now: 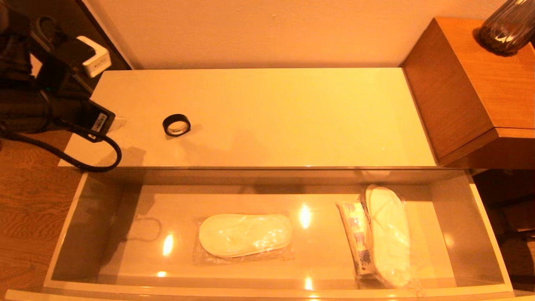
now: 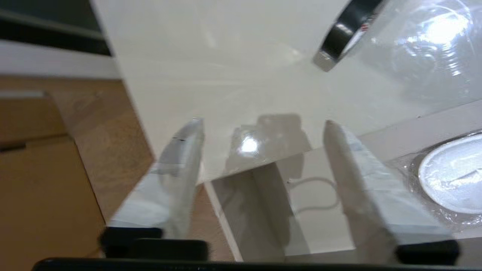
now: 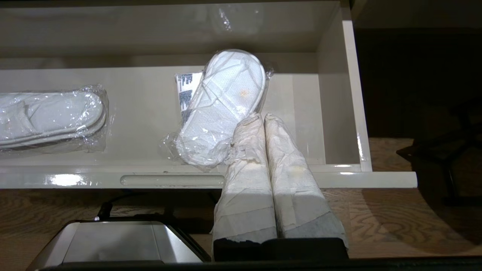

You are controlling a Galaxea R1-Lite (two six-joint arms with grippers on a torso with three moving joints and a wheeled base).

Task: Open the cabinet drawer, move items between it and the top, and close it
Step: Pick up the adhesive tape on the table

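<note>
Left pincer hung over the left end of the top, with its two fingers spread wide and nothing between them. It sat to the left of the small black tape ring, a little way apart from it. The ring stood on its edge on the top, near the left end. A black cable drooped from the left arm and hung past the left front corner of the top.

Right pincer had its two wrapped fingers pressed together, holding nothing. It was in front of the cabinet drawer, with its tips over the front edge near the right end.

The drawer stood pulled out below the top. One pair of flat white slippers in a clear bag lay in the drawer, to the right of the ring and closer to the front. A second bagged slipper pair lay near the right end of the drawer. It rested partly on an oblong white packet with blue print, which peeked out on its left side.

Far right of the ring stood a brown wooden cabinet, taller than the top, with a dark vase on it. A wooden floor showed to the left of the drawer.
</note>
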